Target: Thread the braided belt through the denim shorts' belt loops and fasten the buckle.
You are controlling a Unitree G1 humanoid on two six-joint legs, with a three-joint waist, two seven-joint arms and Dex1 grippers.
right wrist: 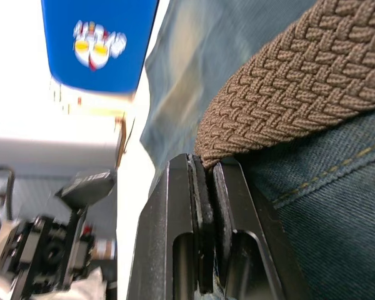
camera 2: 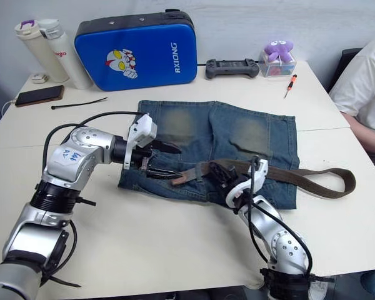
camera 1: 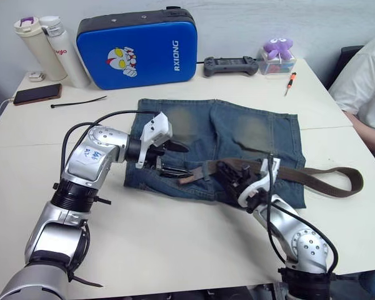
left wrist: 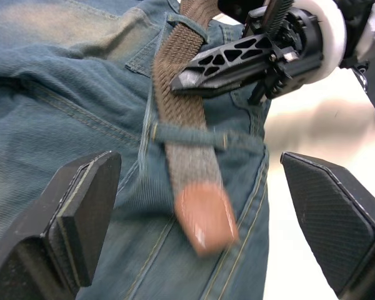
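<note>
Over on the left, the left gripper [camera 1: 169,157] hovers above the waistband of the denim shorts [camera 1: 237,134], fingers spread wide apart with nothing between them. Those shorts lie flat on the white worktop [camera 1: 175,244], waistband towards the robot. In the left wrist view the braided belt [left wrist: 181,106] passes under one of the belt loops [left wrist: 200,135], and its tan tip [left wrist: 206,215] sits blurred just past it. Moving right, the right gripper [camera 1: 228,175] is clamped on the belt at mid-waistband, fingers pinched tight on the weave. Further right, the strap curls off the shorts onto the worktop; the buckle is hard to make out.
</note>
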